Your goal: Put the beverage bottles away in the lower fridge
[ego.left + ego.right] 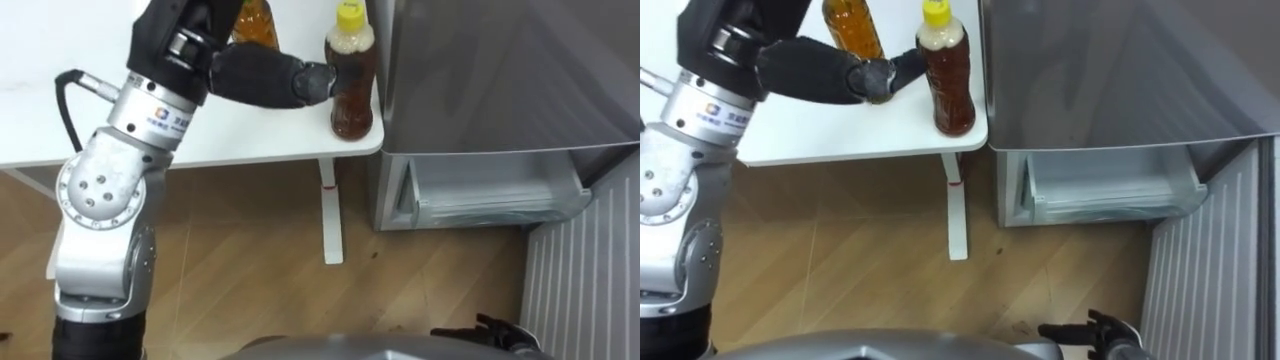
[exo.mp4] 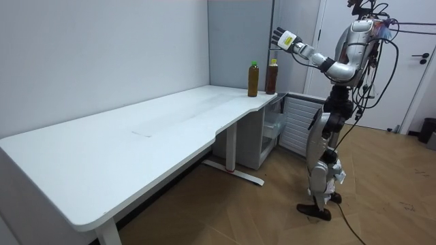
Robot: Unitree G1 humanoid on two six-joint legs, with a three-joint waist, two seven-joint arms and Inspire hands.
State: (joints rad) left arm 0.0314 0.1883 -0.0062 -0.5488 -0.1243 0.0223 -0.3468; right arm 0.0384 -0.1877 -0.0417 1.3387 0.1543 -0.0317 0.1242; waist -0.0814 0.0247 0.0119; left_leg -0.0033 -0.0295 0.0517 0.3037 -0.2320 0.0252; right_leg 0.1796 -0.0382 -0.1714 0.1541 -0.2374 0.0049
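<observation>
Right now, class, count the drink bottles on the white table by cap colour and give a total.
Yellow-capped bottle: 1
Green-capped bottle: 1
Total: 2

1. A clear plastic bottle of dark brown drink with a yellow cap [image 1: 352,85] is stood upright at the corner of the white table [image 1: 250,135], next to the fridge.
2. A clear plastic bottle of amber drink with a green cap [image 2: 253,79] is stood upright just beside the first, not touching it.
3. The lower compartment of the grey fridge [image 1: 480,195] is opened beneath the table edge; a pale drawer is seen inside.
</observation>
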